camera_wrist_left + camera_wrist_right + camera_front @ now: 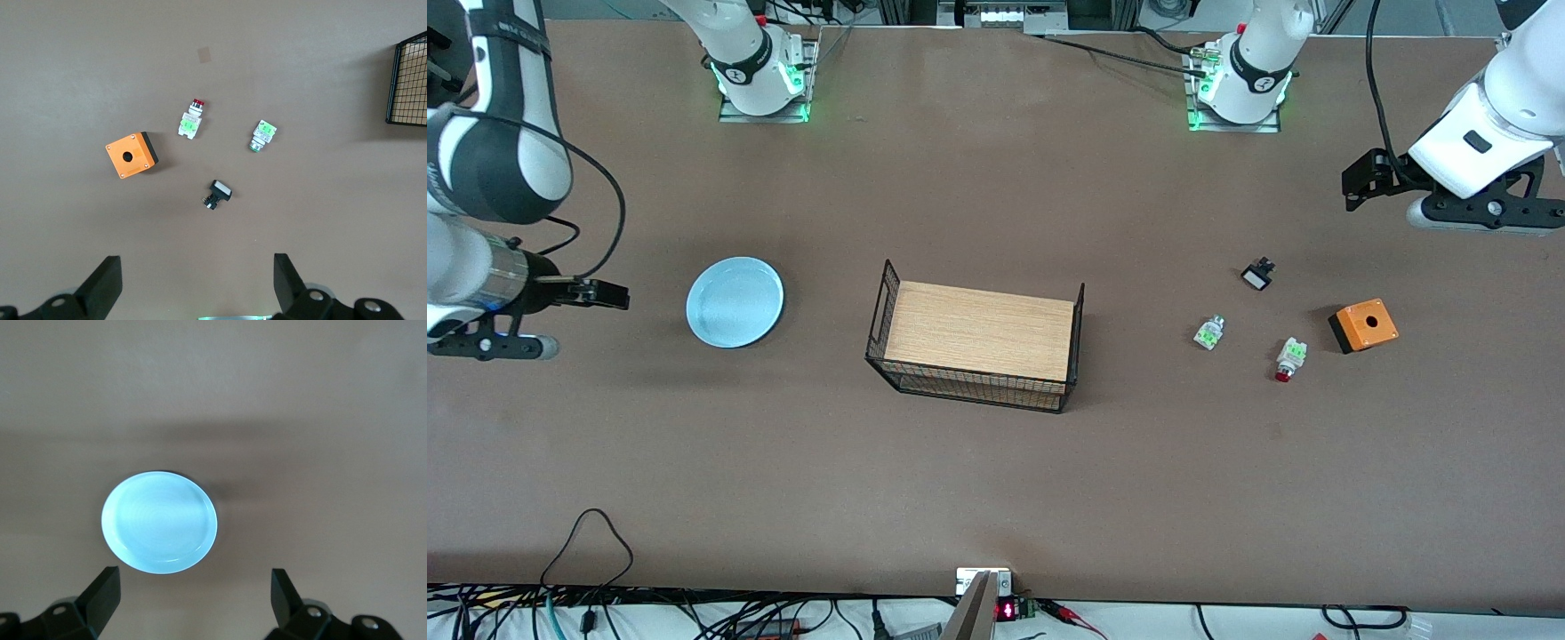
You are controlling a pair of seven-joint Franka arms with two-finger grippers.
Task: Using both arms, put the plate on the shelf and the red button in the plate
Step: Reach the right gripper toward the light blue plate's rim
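The light blue plate (735,301) lies flat on the table toward the right arm's end; it also shows in the right wrist view (159,523). My right gripper (614,295) hangs open and empty over bare table beside the plate, with both fingers apart in its wrist view (193,577). The red button (1288,359) lies on its side toward the left arm's end, red cap toward the front camera, and shows in the left wrist view (191,120). My left gripper (1356,182) is open and empty, up in the air over bare table near the small parts (197,267).
A wire basket (969,384) with a wooden floor stands mid-table; its corner shows in the left wrist view (408,80). Near the red button lie a white-and-green part without red cap (1209,332), a black-and-white part (1257,274) and an orange box (1363,325).
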